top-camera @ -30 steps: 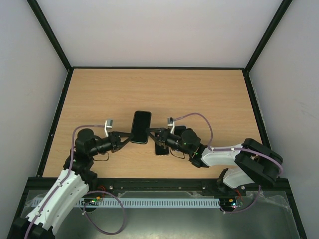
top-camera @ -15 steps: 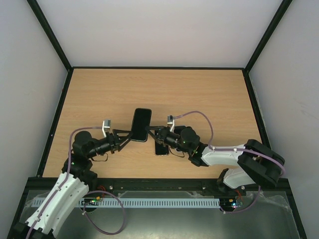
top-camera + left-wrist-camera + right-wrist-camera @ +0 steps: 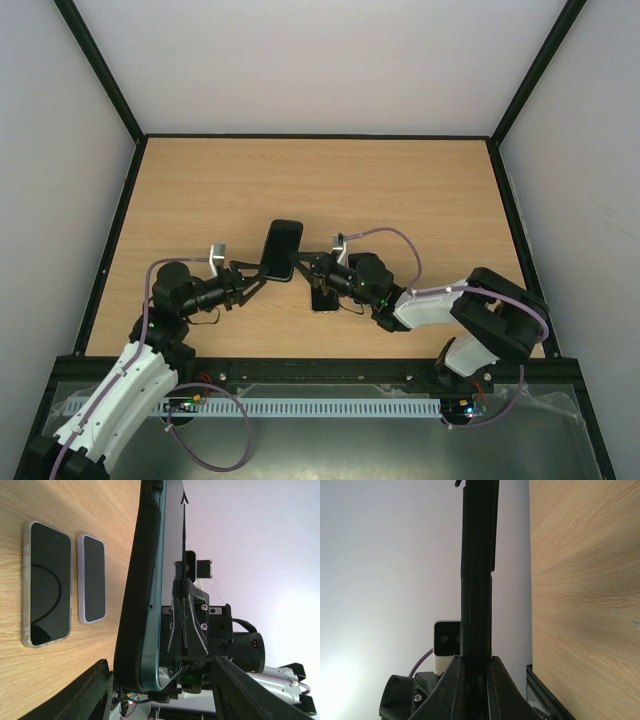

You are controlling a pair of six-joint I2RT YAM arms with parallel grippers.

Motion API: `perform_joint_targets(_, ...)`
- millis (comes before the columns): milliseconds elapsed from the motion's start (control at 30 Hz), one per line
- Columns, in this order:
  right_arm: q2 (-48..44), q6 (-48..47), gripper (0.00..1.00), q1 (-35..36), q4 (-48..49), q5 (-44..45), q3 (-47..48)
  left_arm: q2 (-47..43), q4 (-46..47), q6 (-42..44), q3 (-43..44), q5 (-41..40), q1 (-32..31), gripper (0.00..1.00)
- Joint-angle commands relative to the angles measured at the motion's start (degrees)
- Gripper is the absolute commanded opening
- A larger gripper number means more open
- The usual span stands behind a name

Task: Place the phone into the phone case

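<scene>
Wooden tabletop (image 3: pixel 400 200) fills a white-walled enclosure. Above it, the right end effector (image 3: pixel 306 265) is clamped shut on one edge of a dark green phone case (image 3: pixel 147 590), lifted clear of the surface with the phone (image 3: pixel 283 250) in it. The left end effector (image 3: pixel 257 281) is at the case's opposite edge, its fingers spread open on either side of it. Beneath the case, a clear-cased phone (image 3: pixel 46 582) and a lavender handset (image 3: pixel 92 578) lie side by side.

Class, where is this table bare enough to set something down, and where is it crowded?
Bare: far half of the table, and right of the right hand. Crowded: near centre, left hand, raised phone, clear-cased phone, lavender phone.
</scene>
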Motion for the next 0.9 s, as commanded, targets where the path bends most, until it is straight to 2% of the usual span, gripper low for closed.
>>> perform_joint_targets(0,2.34,5.0,0.02,-0.35,12.96,-0.67,0.06,2.43,2.79,1.42,-0.66,-0.59,-0.07,0.52)
perform_joint_targets(100,4.03,6.16,0.02,-0.29,14.54,-1.49,0.46,3.7,2.43,2.82,-0.64,-1.47,-0.07,0.37)
perform_joint_targets(233,4.56,5.68,0.02,-0.34,13.64,-1.48,0.22,4.14,2.26,3.32,-0.52,-1.89,0.0,0.05)
perform_joint_targets(267,4.5,5.11,0.02,-0.34,12.67,-1.33,0.21,4.13,1.66,3.39,-0.32,-1.94,-0.02,0.03)
perform_joint_targets(467,3.25,-0.2,0.02,-0.67,5.44,-0.46,0.04,6.79,-5.34,7.37,2.67,-1.87,0.1,0.02)
perform_joint_targets(533,2.52,-1.3,0.02,-0.75,4.52,-0.8,0.03,6.75,-6.63,8.02,3.27,-1.96,0.09,0.05)
perform_joint_targets(733,-1.86,-6.59,0.02,-0.91,0.57,-3.59,0.97,5.22,-9.53,11.63,5.26,-2.48,0.05,0.43)
perform_joint_targets(867,-4.39,-9.08,0.02,-0.93,-0.56,-7.77,1.46,4.51,-8.73,14.37,5.5,-1.98,0.17,0.57)
